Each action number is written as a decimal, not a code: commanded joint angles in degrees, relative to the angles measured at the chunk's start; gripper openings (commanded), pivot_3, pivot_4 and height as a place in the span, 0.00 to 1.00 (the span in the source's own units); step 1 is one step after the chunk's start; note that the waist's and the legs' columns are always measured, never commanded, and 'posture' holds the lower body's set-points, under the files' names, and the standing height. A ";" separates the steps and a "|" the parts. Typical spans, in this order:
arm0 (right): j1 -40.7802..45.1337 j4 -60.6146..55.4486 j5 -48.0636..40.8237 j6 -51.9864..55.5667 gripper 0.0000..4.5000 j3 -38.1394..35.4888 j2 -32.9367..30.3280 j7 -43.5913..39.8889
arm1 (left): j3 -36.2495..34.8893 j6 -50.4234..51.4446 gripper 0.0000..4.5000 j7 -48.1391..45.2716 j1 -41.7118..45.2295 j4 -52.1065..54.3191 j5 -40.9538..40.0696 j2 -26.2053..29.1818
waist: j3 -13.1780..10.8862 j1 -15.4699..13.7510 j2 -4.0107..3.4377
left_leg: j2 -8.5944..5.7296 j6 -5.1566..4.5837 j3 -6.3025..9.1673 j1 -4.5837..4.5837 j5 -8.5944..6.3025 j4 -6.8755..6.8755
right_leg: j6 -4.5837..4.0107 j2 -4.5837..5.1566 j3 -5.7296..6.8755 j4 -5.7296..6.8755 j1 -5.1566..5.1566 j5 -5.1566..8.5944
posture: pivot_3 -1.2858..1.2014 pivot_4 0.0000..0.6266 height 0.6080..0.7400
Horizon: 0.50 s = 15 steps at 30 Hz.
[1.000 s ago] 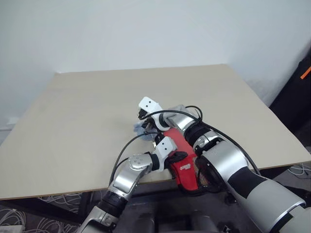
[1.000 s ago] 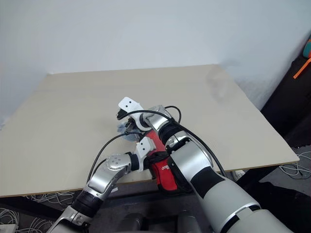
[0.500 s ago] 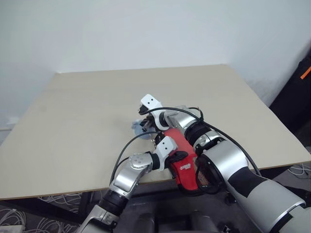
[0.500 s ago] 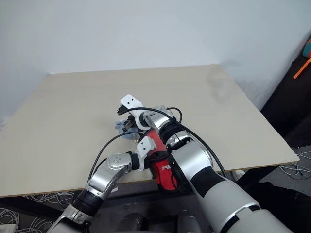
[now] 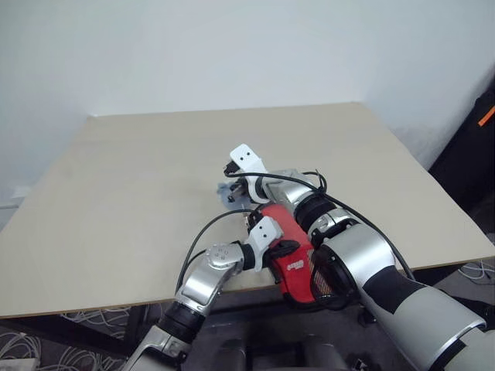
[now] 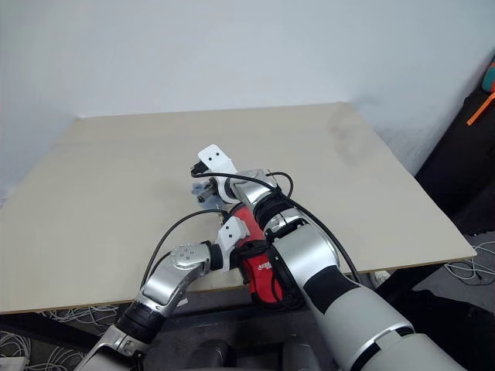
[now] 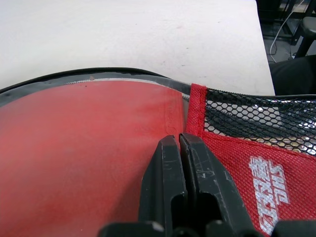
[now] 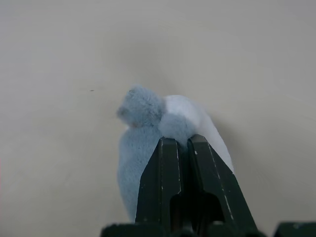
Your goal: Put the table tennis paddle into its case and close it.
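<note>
At the near edge of the beige table (image 5: 116, 193), the paddle-shaped red zip case (image 7: 232, 163) with white logo, clear plastic and black mesh hangs partly past the rim. The left end effector (image 7: 178, 148) rests on it, black fingers pressed together — red shows under the clear plastic, just ahead of the tips. Farther in, the right end effector (image 8: 178, 148) is clamped on a small pale blue-grey fuzzy lump (image 8: 143, 123), well onto the table.

Silver arms (image 5: 371, 267), apparently black cables (image 5: 203, 236)
</note>
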State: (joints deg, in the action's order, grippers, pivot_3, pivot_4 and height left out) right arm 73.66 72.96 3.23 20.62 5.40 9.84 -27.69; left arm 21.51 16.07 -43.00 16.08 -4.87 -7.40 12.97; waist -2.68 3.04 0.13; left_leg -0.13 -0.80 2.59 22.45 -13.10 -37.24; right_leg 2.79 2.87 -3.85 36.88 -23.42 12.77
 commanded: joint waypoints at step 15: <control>0.76 1.32 -2.54 -3.63 0.01 -5.98 3.99 17.51 | 0.69 0.42 0.00 0.03 0.56 -1.48 1.14 -0.62 | 0.00 0.00 0.00 | 0.00 0.00 0.00 0.00 0.00 0.00 | -0.01 0.00 -0.01 0.00 0.01 0.00 | 0.52 0.00 1.00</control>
State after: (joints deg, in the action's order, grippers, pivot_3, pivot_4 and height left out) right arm 73.55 75.98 1.33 18.75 0.43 9.83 -12.16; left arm 21.50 16.02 -43.02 16.29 -5.21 -7.39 12.62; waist -2.68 3.04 0.13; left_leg -0.13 -0.80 2.58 22.45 -13.09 -37.24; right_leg 2.79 2.86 -3.86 36.87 -23.42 12.77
